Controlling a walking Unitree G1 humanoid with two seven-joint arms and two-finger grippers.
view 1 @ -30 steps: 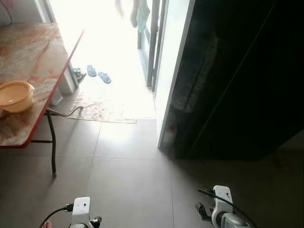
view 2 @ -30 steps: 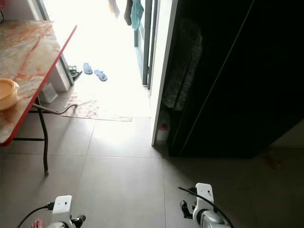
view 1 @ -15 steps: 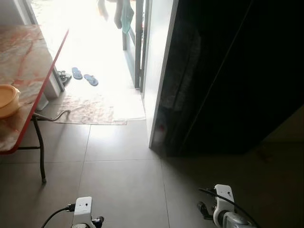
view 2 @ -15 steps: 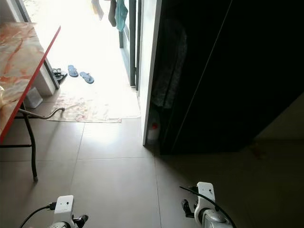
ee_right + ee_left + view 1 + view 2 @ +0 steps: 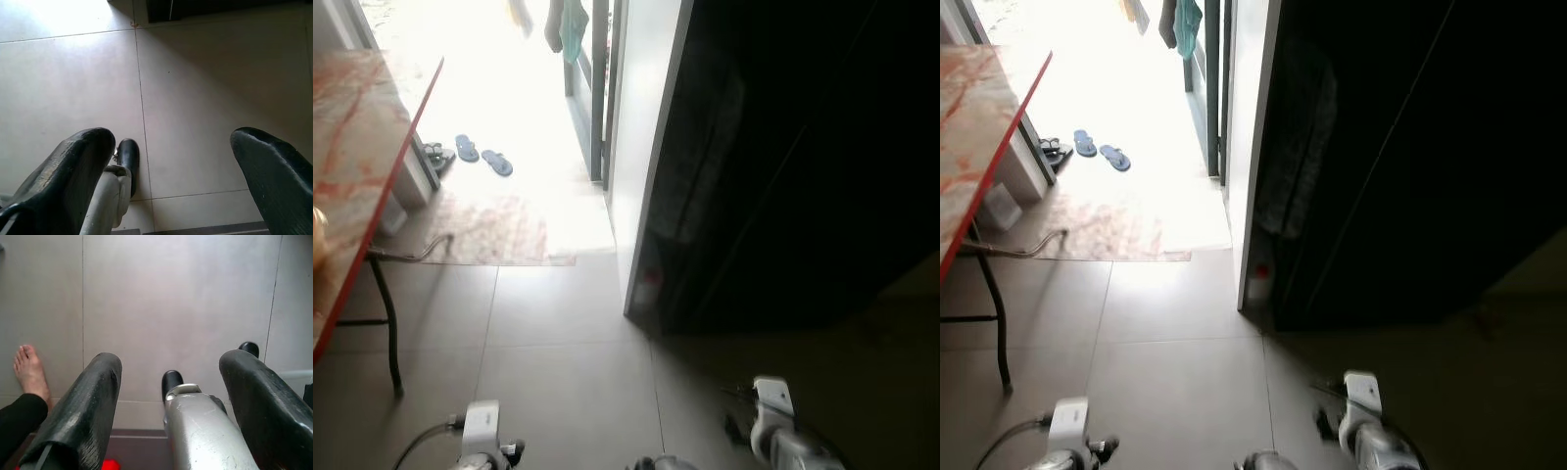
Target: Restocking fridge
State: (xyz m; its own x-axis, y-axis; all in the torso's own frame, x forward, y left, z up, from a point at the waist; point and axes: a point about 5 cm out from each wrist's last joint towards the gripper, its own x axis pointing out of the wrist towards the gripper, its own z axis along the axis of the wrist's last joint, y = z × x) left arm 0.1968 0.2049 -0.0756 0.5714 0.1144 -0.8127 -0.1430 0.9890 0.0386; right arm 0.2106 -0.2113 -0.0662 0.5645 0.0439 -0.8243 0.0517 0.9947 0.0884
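Transit phase: both arms hang low over the floor tiles (image 5: pixel 568 372). Left gripper (image 5: pixel 168 396) and right gripper (image 5: pixel 171 166) are spread wide, carrying nothing. Dark fridge (image 5: pixel 803 166) is ahead-right, past the white door (image 5: pixel 651 147). Table (image 5: pixel 352 147) edge at left. A person's bare foot (image 5: pixel 30 372) is near.

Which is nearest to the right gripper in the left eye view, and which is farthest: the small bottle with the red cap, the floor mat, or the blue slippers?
From the right gripper, low on the right:
1. Small bottle, at the foot of the white panel, ahead and to the left.
2. Floor mat, farther left, before the doorway.
3. Blue slippers, beyond the mat in bright light.
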